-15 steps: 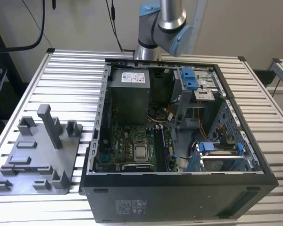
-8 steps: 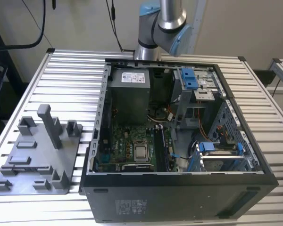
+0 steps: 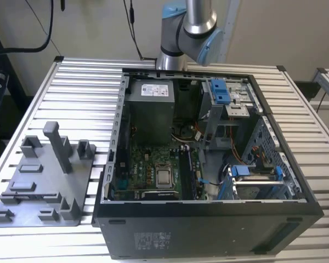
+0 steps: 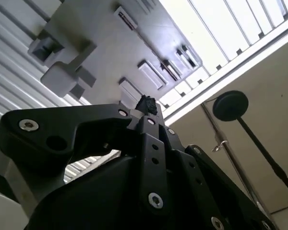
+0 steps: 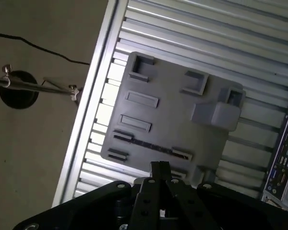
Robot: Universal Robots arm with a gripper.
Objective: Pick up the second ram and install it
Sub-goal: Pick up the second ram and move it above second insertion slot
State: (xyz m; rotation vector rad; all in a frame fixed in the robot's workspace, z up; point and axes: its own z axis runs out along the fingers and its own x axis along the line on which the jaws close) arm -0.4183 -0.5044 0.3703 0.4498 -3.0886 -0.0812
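At the exterior view's left, a grey plastic holder plate with upright blocks and one tall post (image 3: 41,192) lies on the slatted aluminium desk (image 3: 82,82). To its right, touching or just beside the plate's edge, stands a black open computer case (image 3: 208,224). Inside it are a green circuit board (image 3: 142,164) and a square silver processor socket (image 3: 164,176). Chunky blue plastic clips (image 3: 222,90) sit further right. Behind the case rises the silver and pale blue robot arm (image 3: 189,27).

In both wrist views the black two-fingered tool (image 5: 160,167) (image 4: 146,103) is well above the holder plate (image 5: 168,120) (image 4: 110,52). It is clenched, with its fingertips pressed together.

I cannot tell where the second ram, the thin flat memory stick, is. Narrow dark strips run just right of the processor socket in the exterior view. A thin dark line crosses the holder plate in the first wrist view. Both are too small to tell apart.
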